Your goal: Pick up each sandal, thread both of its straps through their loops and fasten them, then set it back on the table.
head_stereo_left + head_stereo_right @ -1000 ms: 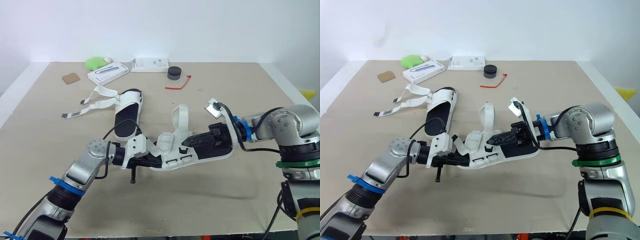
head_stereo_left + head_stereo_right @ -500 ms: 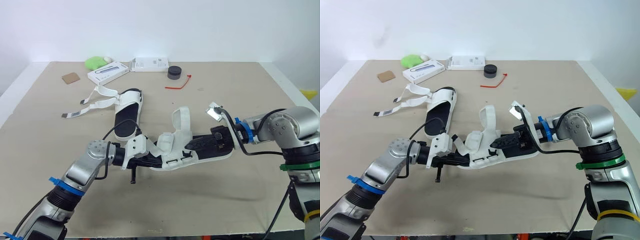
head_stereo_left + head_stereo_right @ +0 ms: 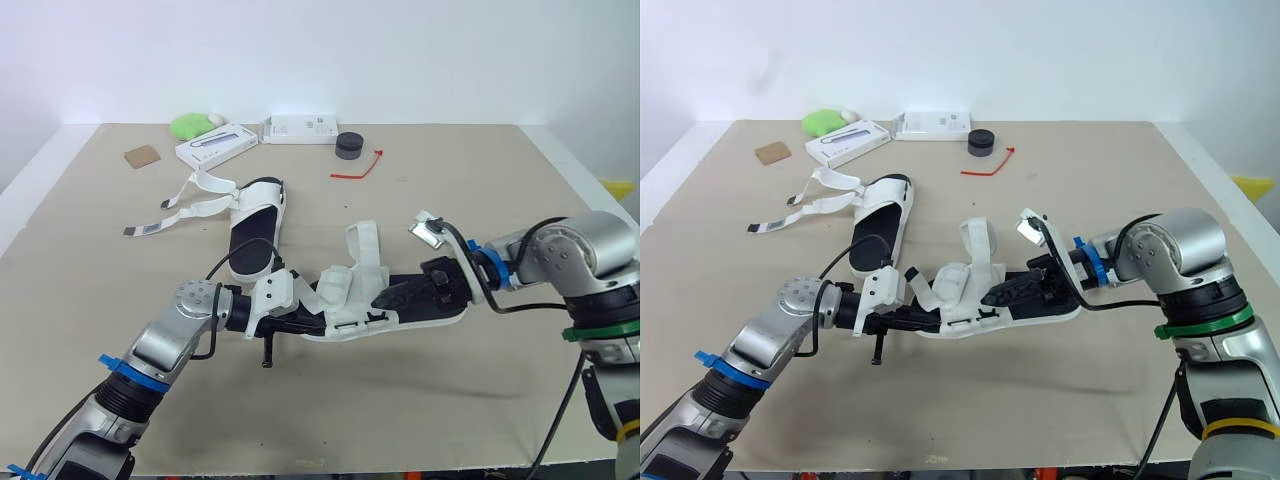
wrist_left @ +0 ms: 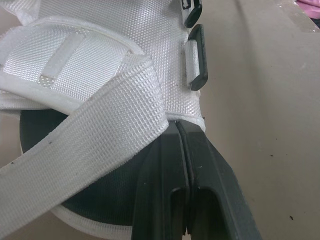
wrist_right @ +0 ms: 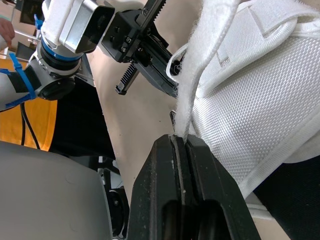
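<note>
I've drawn the strap (image 3: 367, 248) down tighter, right claw (image 5: 180, 140) clenched on it, left claw (image 4: 181, 131) clamping the sandal (image 3: 350, 310): fastening nears.

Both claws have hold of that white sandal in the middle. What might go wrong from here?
The right claw pinches only a thin strap at its fingertips, so a tug might let the strap slip free before it is fastened. The left claw grips the sandal just at its edge, so the sandal may twist or slip out when the strap is pulled.
</note>
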`<action>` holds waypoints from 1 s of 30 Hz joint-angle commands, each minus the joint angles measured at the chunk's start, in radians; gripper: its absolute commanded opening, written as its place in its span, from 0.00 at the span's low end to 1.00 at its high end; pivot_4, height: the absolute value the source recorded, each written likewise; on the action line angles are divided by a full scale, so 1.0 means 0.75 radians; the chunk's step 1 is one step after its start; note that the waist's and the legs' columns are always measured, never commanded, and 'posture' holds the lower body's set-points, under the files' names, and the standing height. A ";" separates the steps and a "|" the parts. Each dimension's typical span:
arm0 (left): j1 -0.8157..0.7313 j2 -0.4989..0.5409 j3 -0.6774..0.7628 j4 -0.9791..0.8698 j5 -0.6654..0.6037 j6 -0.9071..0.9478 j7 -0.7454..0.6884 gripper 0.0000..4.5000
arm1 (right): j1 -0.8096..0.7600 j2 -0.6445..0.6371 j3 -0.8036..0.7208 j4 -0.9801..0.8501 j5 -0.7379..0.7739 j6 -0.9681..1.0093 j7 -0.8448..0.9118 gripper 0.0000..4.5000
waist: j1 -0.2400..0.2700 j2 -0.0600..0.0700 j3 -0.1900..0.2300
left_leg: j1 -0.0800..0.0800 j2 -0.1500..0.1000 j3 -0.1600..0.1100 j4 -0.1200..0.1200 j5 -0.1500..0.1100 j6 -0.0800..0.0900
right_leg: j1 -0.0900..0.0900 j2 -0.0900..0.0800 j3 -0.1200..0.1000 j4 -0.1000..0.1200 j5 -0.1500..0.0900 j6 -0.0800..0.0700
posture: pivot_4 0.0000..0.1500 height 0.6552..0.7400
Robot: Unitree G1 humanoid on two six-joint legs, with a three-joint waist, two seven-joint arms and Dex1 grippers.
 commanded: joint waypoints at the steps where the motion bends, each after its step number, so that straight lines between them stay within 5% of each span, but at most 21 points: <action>1: 0.021 -0.002 -0.026 -0.014 0.008 0.007 -0.007 0.00 | -0.021 -0.004 0.048 0.022 -0.032 -0.006 0.007 0.01 | 0.000 0.000 0.000 | 0.000 0.000 0.000 0.000 0.000 0.000 | 0.000 0.000 0.000 0.000 0.000 0.000 | 1.00 1.00; 30: 0.018 0.001 -0.031 -0.001 0.017 0.000 -0.001 0.00 | -0.098 0.022 0.019 0.058 0.010 0.081 0.034 0.01 | 0.005 0.000 0.000 | 0.000 0.000 0.000 0.000 0.000 0.000 | -0.001 -0.001 -0.001 0.000 0.000 -0.001 | 1.00 1.00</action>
